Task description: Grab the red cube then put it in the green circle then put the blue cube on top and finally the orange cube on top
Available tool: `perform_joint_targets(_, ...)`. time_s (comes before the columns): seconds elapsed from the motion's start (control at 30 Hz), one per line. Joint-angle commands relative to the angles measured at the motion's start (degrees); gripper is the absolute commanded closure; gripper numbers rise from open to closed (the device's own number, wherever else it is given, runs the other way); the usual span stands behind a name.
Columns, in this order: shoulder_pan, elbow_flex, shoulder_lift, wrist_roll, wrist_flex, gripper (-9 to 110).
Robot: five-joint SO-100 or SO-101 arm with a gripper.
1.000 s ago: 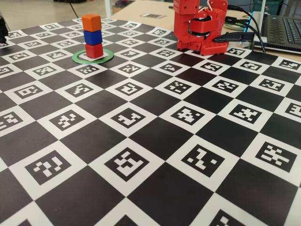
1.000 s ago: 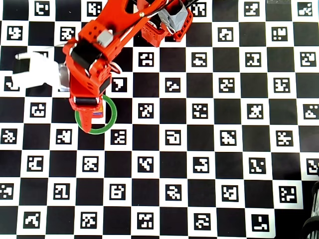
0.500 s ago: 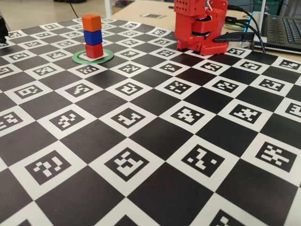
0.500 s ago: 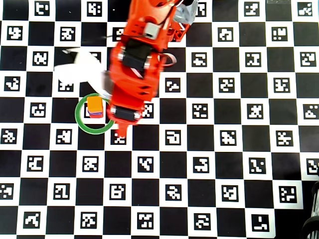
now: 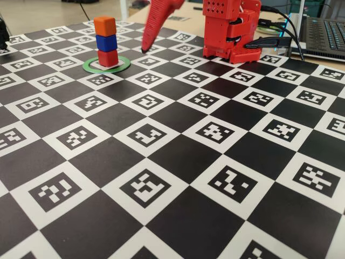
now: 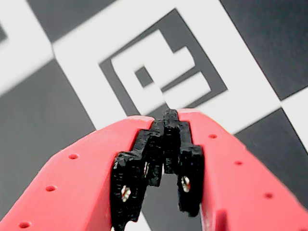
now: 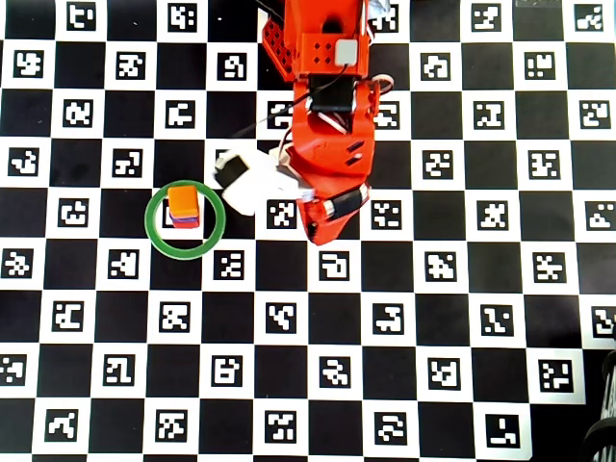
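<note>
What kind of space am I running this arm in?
Probably a robotics lab or workshop bench: a marker-patterned board covers the table, a laptop and cables sit behind the arm.

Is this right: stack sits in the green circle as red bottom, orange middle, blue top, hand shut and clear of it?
Not quite. The fixed view shows the blue cube in the middle and the orange cube on top. The rest holds: red cube at the bottom inside the green circle, hand shut and clear of it.
</note>
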Motion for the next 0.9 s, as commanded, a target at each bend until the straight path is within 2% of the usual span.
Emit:
perform_joint_targets(0.0, -0.62, 4.13, 9.58, -5.8, -0.35, 108)
perform_joint_targets(0.13, 0.26, 13.01, 17.49, -8.88, 1.41, 108)
perform_joint_targets(0.3, 0.18, 18.98, 29.36, -9.4, 11.16, 108)
perform_joint_targets(0.87, 1.41, 26.1, 50.45, -17.4, 32.43, 108)
